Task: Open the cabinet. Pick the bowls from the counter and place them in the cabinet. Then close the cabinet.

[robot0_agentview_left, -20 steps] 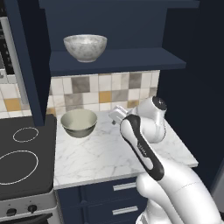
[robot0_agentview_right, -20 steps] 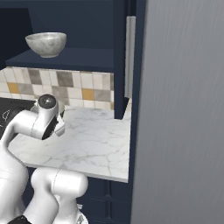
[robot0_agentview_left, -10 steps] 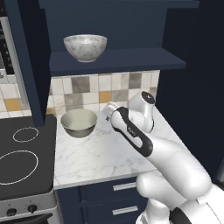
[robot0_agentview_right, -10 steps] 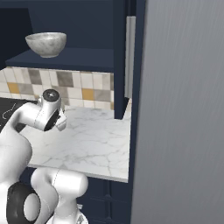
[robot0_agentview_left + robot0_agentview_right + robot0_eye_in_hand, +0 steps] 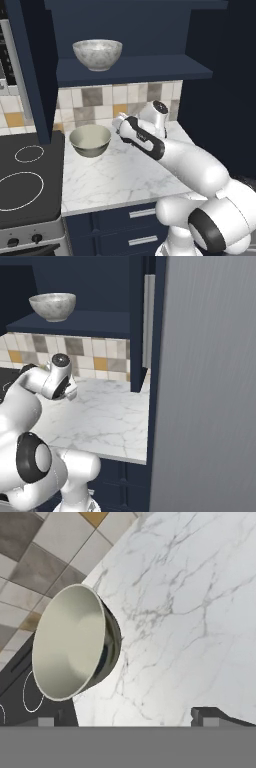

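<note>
Veined marble counter [image 5: 120, 175]; glossy beige bowl [image 5: 90, 140]; speckled bowl [image 5: 97, 54].

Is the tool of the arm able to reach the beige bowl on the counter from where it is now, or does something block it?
Probably yes. The tool is open and looks toward the beige bowl, which sits upright on the counter beside the stovetop. Only bare marble lies between them, and nothing is held.

We cannot see the plain bowl [image 5: 90, 140] from the right side, because the arm [image 5: 30, 401] stands in front of it. The stove [image 5: 27, 180] is cut off at the left edge. The gripper [image 5: 131, 717] shows just its two dark tips (the rest sits below the picture). The cabinet [image 5: 125, 30] top is cut off too.
</note>
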{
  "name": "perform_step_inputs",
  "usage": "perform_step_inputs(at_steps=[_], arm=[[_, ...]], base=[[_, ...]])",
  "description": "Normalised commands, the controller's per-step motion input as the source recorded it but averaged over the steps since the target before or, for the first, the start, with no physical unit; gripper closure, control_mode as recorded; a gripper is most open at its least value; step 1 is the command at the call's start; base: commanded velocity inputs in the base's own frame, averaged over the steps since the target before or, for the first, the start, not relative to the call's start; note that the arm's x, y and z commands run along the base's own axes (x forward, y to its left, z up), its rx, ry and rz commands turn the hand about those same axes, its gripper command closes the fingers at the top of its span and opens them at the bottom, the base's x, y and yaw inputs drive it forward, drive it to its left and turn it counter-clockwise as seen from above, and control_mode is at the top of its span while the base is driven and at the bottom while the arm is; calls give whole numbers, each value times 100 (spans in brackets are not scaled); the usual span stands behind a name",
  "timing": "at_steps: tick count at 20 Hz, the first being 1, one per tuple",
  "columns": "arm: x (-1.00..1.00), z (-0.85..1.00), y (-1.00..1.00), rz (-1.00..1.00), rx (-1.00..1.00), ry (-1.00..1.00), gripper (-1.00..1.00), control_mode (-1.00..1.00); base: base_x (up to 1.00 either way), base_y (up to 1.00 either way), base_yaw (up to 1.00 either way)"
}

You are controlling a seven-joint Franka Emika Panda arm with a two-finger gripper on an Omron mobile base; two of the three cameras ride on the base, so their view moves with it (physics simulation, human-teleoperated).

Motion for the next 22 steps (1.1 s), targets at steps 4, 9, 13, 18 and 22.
perform_step_inputs(at_steps=[4,9,13,18,22], arm=[[23,-15,17,1,0,0,-100,-100],[21,-20,7,0,0,0,-100,-100],[20,-23,12,0,0,0,-100,-100],[26,-21,19,0,0,0,-100,-100],[28,-16,24,0,0,0,-100,-100]], base=[[0,0,0],[0,0,0],[0,0,0],[0,0,0],[0,0,0]])
